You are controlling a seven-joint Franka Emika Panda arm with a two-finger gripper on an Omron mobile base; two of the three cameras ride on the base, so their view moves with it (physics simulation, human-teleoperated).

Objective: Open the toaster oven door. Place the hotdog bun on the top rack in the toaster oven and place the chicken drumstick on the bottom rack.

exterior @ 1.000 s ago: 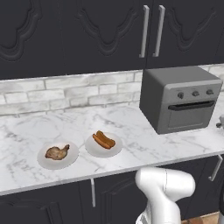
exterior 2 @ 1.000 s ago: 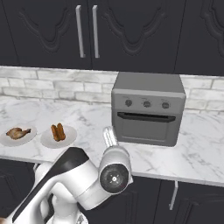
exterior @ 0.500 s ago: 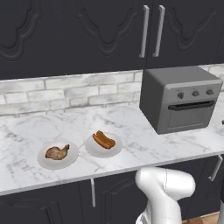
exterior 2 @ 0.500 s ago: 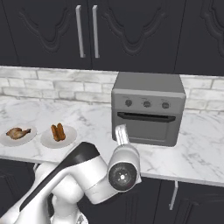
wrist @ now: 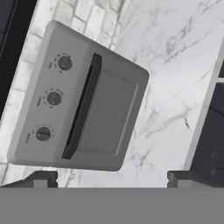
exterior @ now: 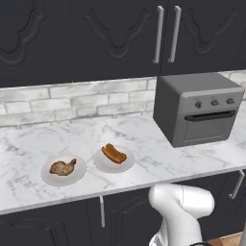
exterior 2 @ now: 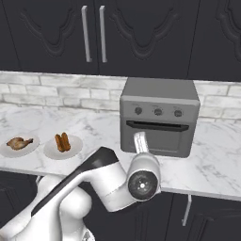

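Marble counter, brick backsplash, dark cabinets above: nothing between your arm and the toaster oven. Gripper w/ jaws spread wide, holding nothing, hangs short of the shut toaster oven door; in the hand view the oven sits rolled, at 11 o'clock from the fingertips. Base views add what the hand cam lacks: hotdog bun and chicken drumstick on separate white plates, well apart from the oven at its 9 o'clock.

Both base views are looking forward and down, sharing the toaster oven (3 o'clock left, 3 o'clock right); hand view is facing it closer, rolled.
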